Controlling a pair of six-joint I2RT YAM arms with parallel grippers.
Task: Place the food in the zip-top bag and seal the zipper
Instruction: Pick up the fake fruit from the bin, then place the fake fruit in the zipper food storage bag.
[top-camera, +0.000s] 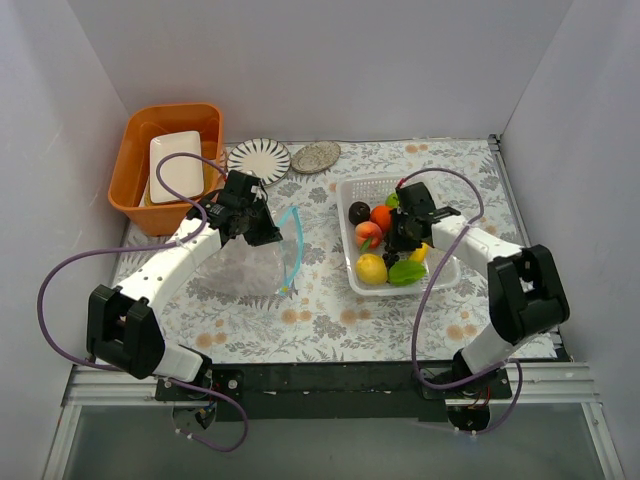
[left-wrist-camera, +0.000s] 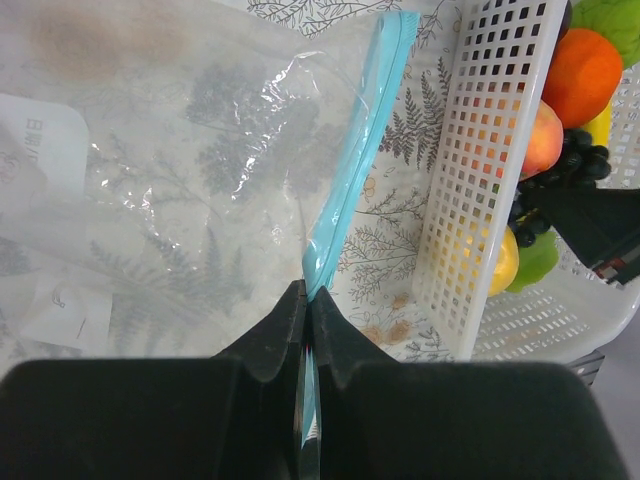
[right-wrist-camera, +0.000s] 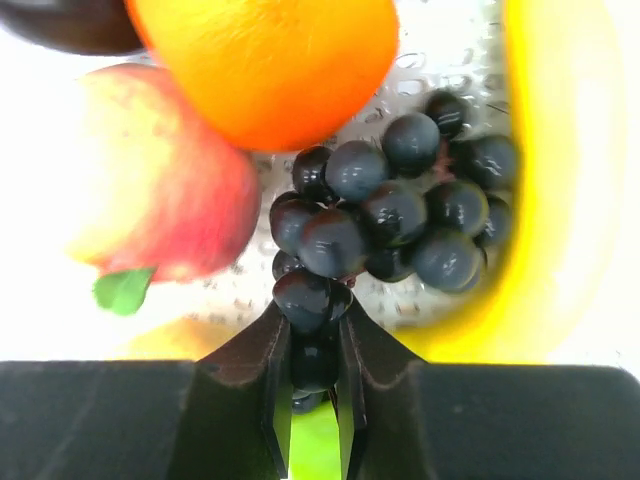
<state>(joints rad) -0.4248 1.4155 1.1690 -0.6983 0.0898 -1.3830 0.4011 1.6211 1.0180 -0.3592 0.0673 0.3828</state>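
Beside basket (left-wrist-camera: 470, 200), crinkly clear bag (left-wrist-camera: 190, 190), blue zipper (left-wrist-camera: 352, 165)

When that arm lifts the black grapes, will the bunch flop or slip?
Probably stays stiff: the black grapes look like one moulded glossy cluster. It may swing, since the right gripper pinches only one end berry. The shiny skin suggests it could slip.

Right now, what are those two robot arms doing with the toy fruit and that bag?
The left hand pinches the blue zipper along the mouth of the clear bag. The right hand is down in the white basket, closed on the black grapes beside the orange and the peach. No fruit shows inside the bag, so the packing looks not yet begun.
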